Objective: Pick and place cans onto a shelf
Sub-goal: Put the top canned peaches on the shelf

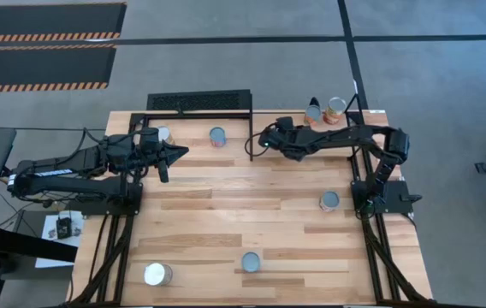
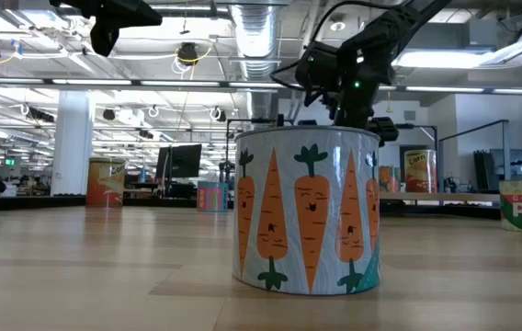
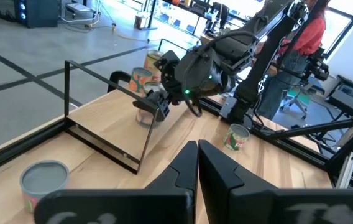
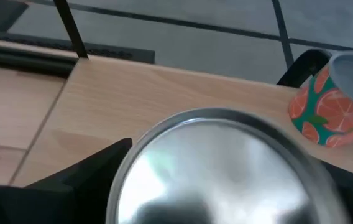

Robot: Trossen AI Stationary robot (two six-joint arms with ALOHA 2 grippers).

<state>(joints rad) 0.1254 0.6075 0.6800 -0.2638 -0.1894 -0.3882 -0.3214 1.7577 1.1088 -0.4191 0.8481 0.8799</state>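
My right gripper (image 1: 265, 137) is open at the far middle of the table, by the shelf (image 1: 226, 125) of light wood with black frame bars. Its fingers stand on either side of a silver-topped can (image 4: 220, 168), which stands upright on the wood beside a frame post (image 3: 144, 116). From above, the gripper hides this can. A can with an orange-slice label (image 4: 333, 102) stands close by. Another can (image 1: 217, 135) stands on the shelf to the left. My left gripper (image 1: 177, 154) hangs shut and empty above the table's left part. My right gripper has one finger (image 4: 99, 171) on each side of the silver-topped can's upper rim (image 4: 164, 134), coming slanting down from the table's right. The can stands upright on the wood. Whether the fingers touch it, I cannot tell.
Loose cans stand on the table at the right (image 1: 329, 201), near the front middle (image 1: 251, 261), seen close up with carrots (image 2: 307, 211), and at the front left (image 1: 157, 274). Two cans (image 1: 325, 110) stand far right. A black grate (image 1: 198, 101) lies behind the shelf.
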